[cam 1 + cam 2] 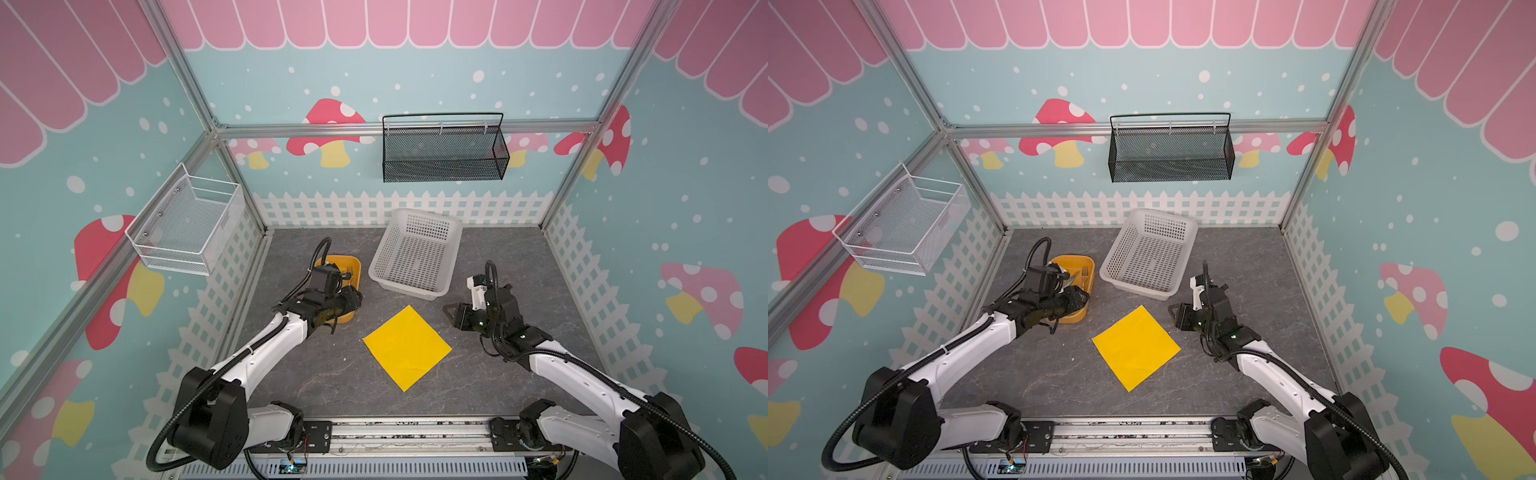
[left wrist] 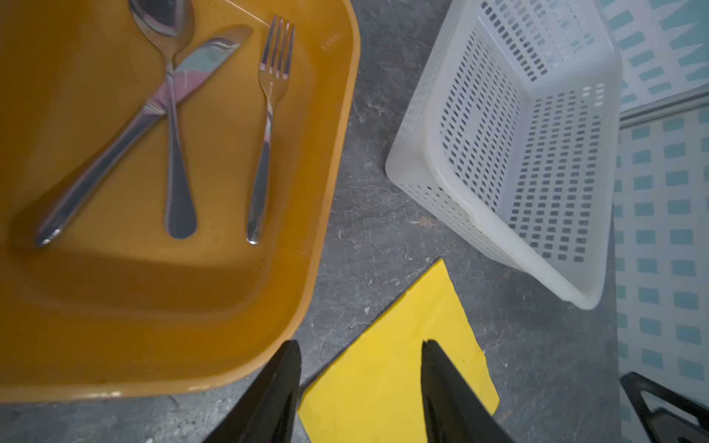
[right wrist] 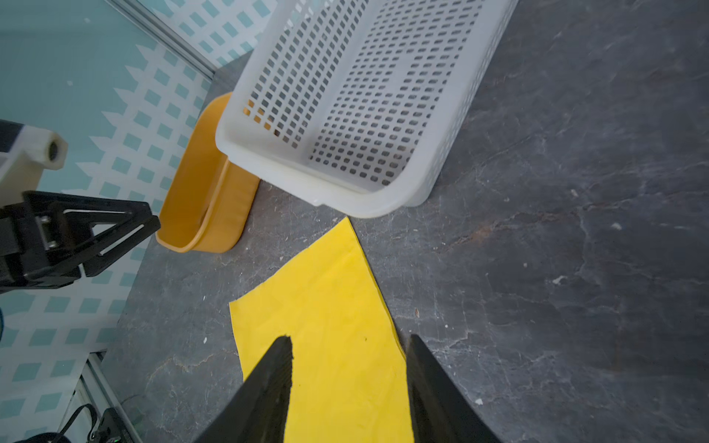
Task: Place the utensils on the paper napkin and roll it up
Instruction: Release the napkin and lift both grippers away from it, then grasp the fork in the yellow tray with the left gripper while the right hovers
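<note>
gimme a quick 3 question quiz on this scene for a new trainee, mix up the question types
1. True or false: the spoon crosses the knife.
2. The fork lies in: A) the white basket, B) the orange tray, C) the black wall rack.
3. How many utensils are on the paper napkin?
Key: 1 true; 2 B; 3 zero.

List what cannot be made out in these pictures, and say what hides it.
- Spoon: bowl cut off by the left wrist view's edge.
- Knife: mostly hidden by the left arm in both top views.
- Tray: contents hidden by its own wall and the basket in the right wrist view.
</note>
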Robot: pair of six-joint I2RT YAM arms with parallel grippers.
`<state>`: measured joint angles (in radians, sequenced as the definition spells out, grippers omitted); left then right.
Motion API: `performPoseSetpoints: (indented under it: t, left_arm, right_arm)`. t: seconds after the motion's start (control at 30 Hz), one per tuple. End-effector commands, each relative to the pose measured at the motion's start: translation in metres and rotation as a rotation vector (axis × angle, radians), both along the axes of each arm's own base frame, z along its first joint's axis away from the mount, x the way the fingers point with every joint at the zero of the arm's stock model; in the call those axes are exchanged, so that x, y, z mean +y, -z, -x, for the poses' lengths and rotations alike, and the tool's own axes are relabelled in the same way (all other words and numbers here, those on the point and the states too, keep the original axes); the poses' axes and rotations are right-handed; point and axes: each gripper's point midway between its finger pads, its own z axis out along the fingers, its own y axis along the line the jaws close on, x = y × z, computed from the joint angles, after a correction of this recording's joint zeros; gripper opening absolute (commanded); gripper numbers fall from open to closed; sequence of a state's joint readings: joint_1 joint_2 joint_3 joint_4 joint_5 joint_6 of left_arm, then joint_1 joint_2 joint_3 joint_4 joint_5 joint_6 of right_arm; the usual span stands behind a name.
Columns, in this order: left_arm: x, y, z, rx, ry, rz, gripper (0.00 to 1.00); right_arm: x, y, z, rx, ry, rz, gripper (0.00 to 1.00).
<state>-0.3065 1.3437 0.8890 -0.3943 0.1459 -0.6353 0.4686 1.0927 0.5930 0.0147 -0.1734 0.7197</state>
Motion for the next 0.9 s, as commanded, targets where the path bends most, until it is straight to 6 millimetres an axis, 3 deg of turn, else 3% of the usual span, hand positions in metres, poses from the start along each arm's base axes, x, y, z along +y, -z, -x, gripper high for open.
performPoseSetpoints:
  t: [0.0,0.13,0.23,0.43,0.6,0.73,0.87]
  left_arm:
    - [-0.004,0.017,0.003,0.111,0.101,-0.028,0.53]
    - [-0.009,0.035,-0.003,0.192,0.115,-0.02,0.53]
    - [-0.006,0.052,0.007,0.257,0.11,-0.027,0.53]
    - [0.008,0.076,0.046,0.336,0.058,-0.044,0.53]
    - [0.02,0.092,0.096,0.428,-0.001,-0.032,0.52]
    - [0.034,0.091,0.123,0.407,-0.091,-0.01,0.52]
    - [0.035,0.07,0.126,0.308,-0.12,0.044,0.53]
  right_arm:
    - [-0.013,-0.008,-0.008,-0.019,0.048,0.059,0.51]
    - [-0.015,-0.013,-0.018,-0.018,0.053,0.063,0.51]
    - [-0.016,-0.016,-0.028,-0.017,0.049,0.069,0.51]
    - [-0.015,-0.021,-0.044,-0.007,-0.003,0.088,0.51]
    - [-0.022,-0.014,-0.054,0.038,-0.02,0.14,0.51]
    - [-0.027,-0.013,-0.06,0.061,-0.023,0.179,0.51]
    - [-0.029,-0.016,-0.065,0.042,-0.024,0.204,0.51]
